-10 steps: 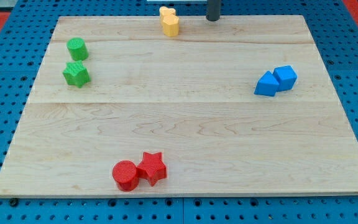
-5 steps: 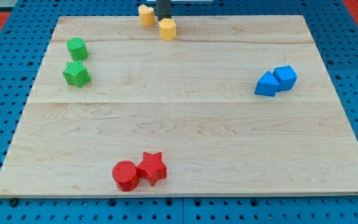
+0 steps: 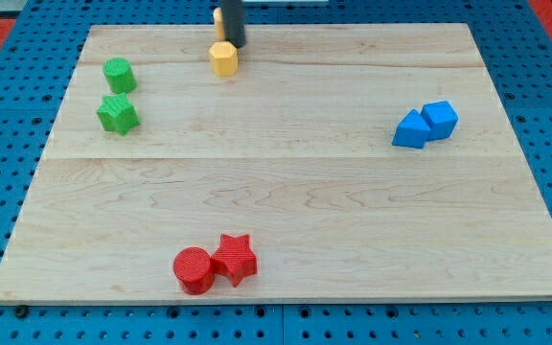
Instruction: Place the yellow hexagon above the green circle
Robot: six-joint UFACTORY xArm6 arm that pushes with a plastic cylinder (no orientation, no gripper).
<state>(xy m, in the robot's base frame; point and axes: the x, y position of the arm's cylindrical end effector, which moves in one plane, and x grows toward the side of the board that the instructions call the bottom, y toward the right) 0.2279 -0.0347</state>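
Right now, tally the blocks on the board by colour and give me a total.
Green: 2, circle and star
Yellow: 2, hexagon and one partly behind my tip
Blue: 2
Red: 2, circle and star
Total: 8

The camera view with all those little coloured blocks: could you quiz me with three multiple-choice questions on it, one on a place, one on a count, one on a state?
1. Where is my tip?
A. beside the red blocks
B. just above the yellow hexagon, near the view's top
C. between the blue blocks

2. How many green blocks are there?
A. one
B. two
C. four

3. The red circle and red star are:
A. touching
B. far apart
C. stacked

Answers: 1 B, the rod ends right at the hexagon's upper edge. 2 B, green circle and green star. 3 A, no gap shows between them.
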